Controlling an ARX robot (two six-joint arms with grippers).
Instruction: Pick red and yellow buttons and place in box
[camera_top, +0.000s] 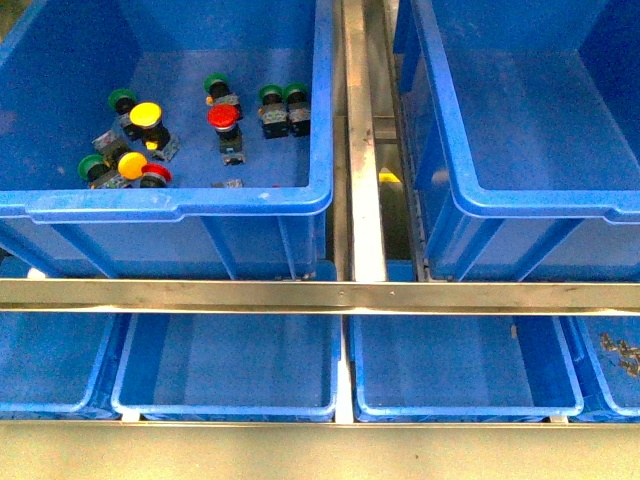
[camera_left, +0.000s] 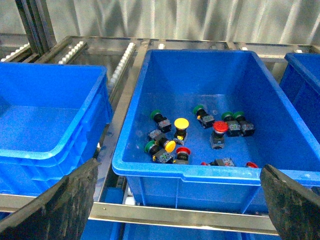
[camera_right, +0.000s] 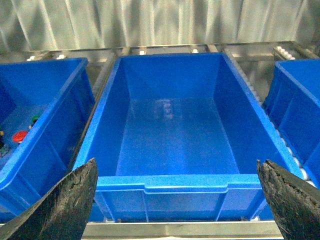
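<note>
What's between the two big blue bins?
A steel frame rail runs between the deep blue plastic bin holding buttons and the empty matching bin; front view shows it.

Nothing to read here: no print on the box, the buttons, or the metal rail.

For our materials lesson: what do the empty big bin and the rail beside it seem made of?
The empty bin looks like moulded plastic, semi-glossy: uniform blue, rolled rim, soft highlights. The rail looks like bare metal, perhaps steel or aluminium: silvery, reflective.
</note>
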